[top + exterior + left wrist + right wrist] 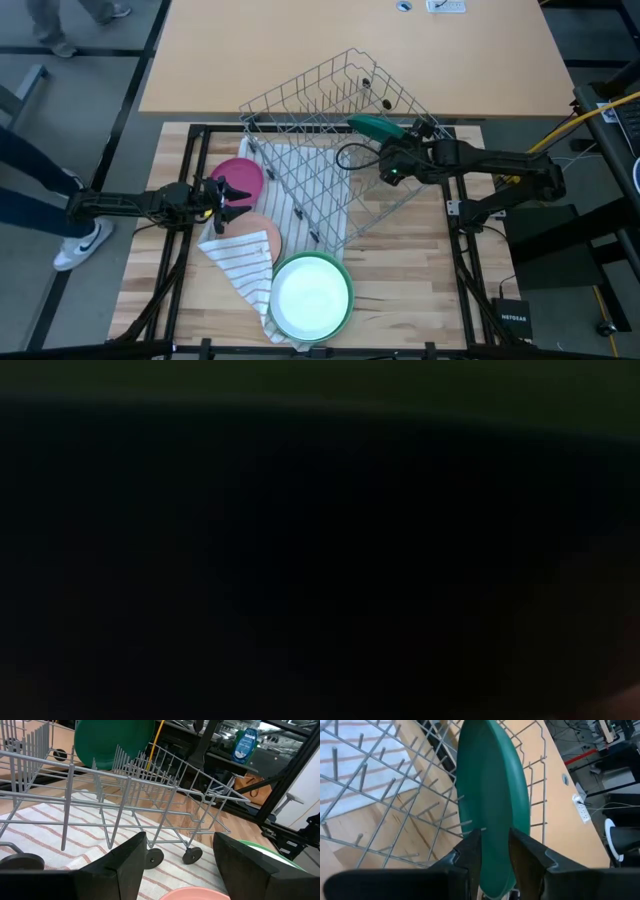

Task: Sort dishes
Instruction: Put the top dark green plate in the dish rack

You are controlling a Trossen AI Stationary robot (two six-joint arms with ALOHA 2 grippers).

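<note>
A dark green plate (376, 126) stands on edge over the tilted wire rack (318, 150), with my right gripper (400, 138) shut on it. A magenta plate (240, 177) and a peach-pink plate (260, 238) lie on the striped cloth (300, 190) at the left. A white plate stacked on a light green plate sits near the front edge. My left gripper (228, 197) hangs open and empty between the magenta and peach-pink plates. The low view is dark and shows nothing. My right gripper pinches the dark green plate's rim (495, 837) between its two fingers, one finger on each face. The fingers come from the table's right, slanting down. The plate stands on edge above the rack's tines (125, 760); whether its lower edge touches them I cannot tell.
The wire rack lies askew across the table's far middle, partly on the cloth, with small wheels (192, 855) on its low side. A larger tan table (350, 40) stands beyond. A person's legs (40, 200) show at the far left.
</note>
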